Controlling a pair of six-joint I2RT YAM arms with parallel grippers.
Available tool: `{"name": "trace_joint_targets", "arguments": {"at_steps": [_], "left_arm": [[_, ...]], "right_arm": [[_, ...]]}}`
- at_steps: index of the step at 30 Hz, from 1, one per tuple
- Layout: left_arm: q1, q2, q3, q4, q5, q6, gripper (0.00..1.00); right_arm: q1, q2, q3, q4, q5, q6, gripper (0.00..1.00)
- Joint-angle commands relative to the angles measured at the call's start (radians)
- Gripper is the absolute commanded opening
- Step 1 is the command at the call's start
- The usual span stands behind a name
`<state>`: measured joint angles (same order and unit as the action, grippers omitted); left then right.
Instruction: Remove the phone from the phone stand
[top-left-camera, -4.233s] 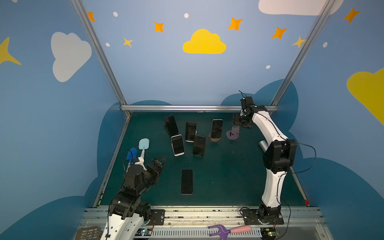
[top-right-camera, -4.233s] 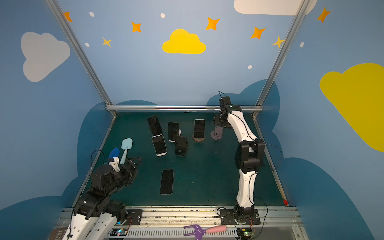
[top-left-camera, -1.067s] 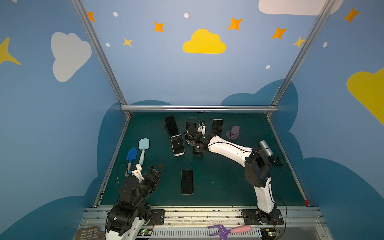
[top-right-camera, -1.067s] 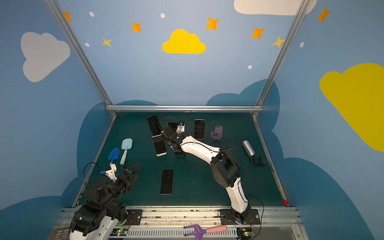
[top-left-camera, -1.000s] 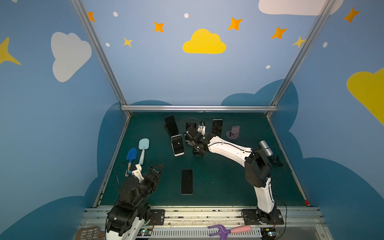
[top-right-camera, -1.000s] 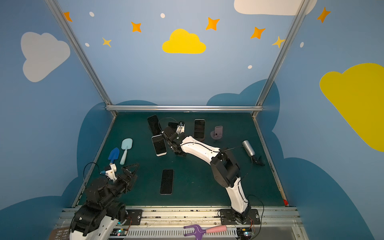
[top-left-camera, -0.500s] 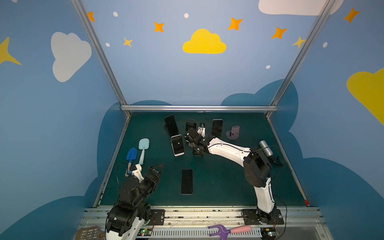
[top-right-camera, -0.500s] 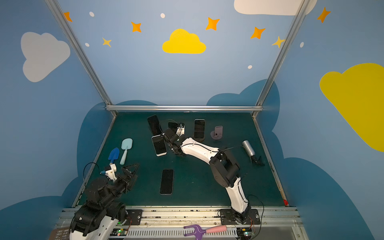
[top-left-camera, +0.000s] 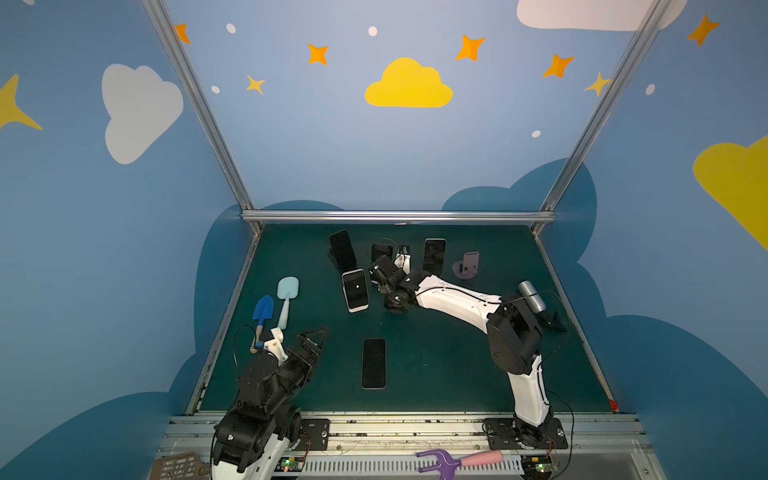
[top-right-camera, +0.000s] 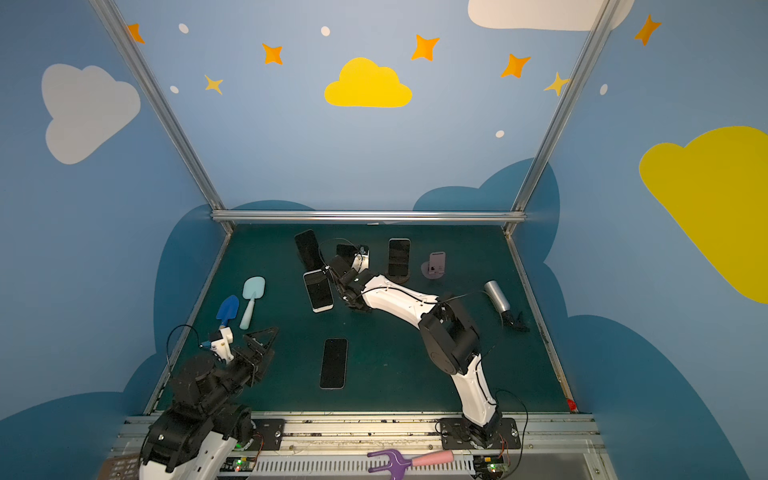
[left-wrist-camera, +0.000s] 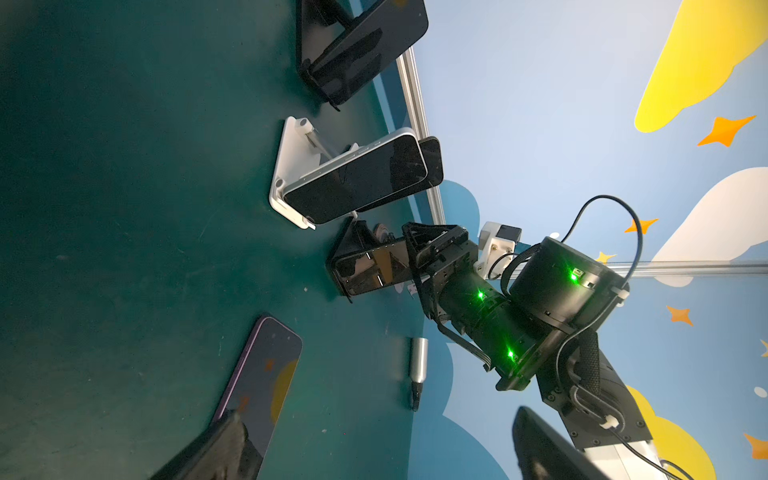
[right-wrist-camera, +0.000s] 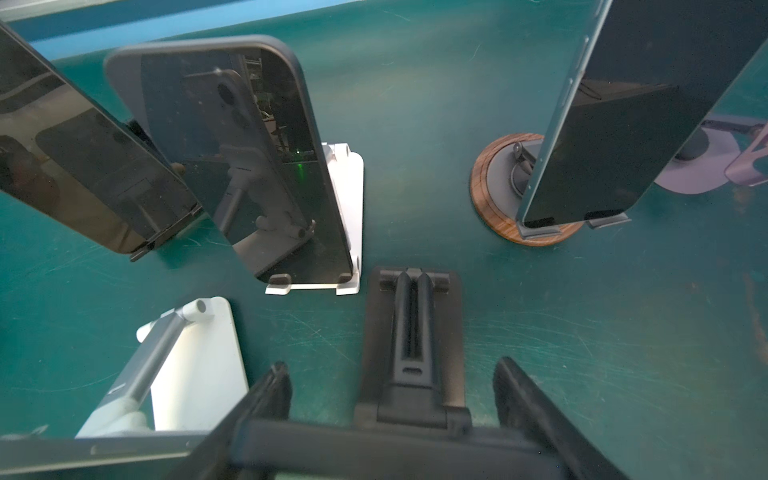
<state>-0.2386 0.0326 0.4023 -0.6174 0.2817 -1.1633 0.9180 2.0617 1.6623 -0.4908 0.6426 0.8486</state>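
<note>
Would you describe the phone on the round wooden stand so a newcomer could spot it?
Near the back rail stands a row of propped phones. It is the rightmost phone, beside the purple stand; only its base is wood-rimmed.

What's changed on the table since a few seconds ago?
The right gripper swung from the purple stand to the middle, and now straddles the top of the phone on the black stand; grip unclear. The left gripper drew back slightly, open; nothing else shifted.

White shells, black joints and looping black cables mark the right arm (top-left-camera: 453, 301); green lights (left-wrist-camera: 510, 354) dot its wrist. The left end effector (top-left-camera: 311, 338) is black.
</note>
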Motion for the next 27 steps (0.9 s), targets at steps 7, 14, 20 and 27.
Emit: {"name": "trace_joint_targets", "arguments": {"at_steps": [7,14,20,27], "left_arm": [[-0.002,-0.005,-0.002,0.021,-0.003,0.018,1.0],[-0.002,-0.008,-0.005,0.011,-0.003,0.022,1.0],[-0.002,-0.016,0.001,0.0,-0.01,0.025,1.0],[-0.002,-0.02,0.004,-0.007,-0.007,0.028,1.0]], "right_arm": [[-0.018,0.007,-0.012,-0.006,0.006,0.006,0.79],[-0.018,0.005,-0.017,0.012,0.003,-0.005,0.78],[-0.018,0.005,-0.028,0.041,-0.009,-0.016,0.76],[-0.018,-0.004,-0.034,0.078,-0.01,-0.055,0.71]]}}
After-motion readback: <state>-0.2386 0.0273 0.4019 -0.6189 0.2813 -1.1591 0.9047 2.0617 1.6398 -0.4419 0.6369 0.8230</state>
